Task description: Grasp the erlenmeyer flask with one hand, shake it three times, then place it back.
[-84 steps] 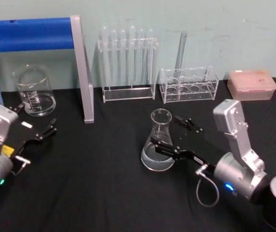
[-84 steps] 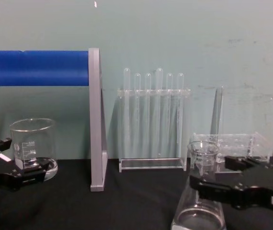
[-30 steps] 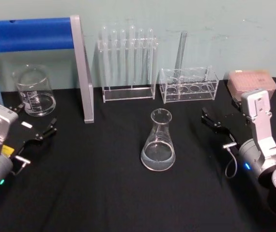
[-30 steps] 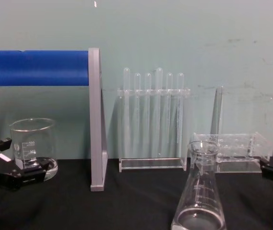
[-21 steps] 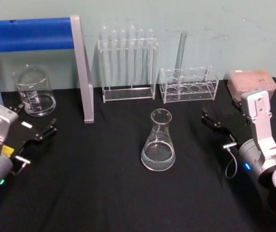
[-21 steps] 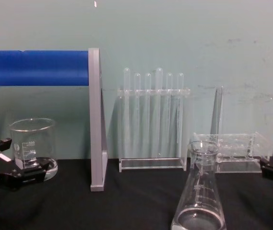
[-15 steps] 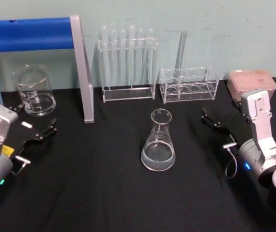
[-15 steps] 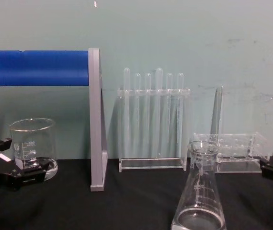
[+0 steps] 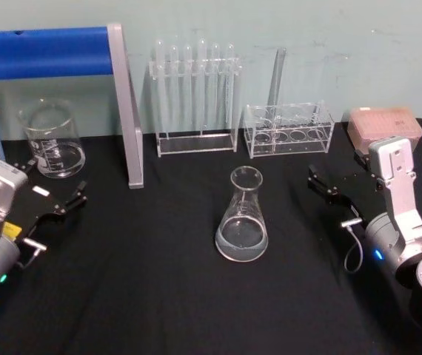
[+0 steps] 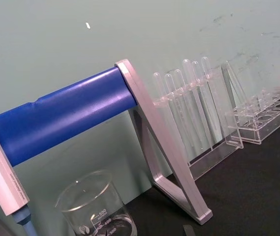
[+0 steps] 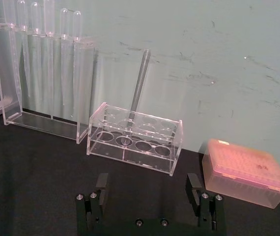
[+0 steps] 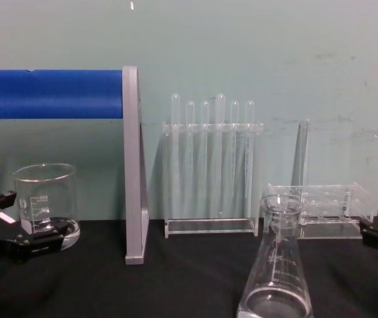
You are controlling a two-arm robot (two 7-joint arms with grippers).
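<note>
Black tabletop (image 9: 159, 296), pale teal wall (image 9: 329, 44)

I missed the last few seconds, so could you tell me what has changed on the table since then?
The right gripper let go of the flask and drew back to the right, open. The flask, the beaker and the left gripper stayed put.

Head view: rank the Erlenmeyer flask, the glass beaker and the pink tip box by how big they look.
1. Erlenmeyer flask, though it stands nearest the camera.
2. Glass beaker.
3. Pink tip box.
</note>
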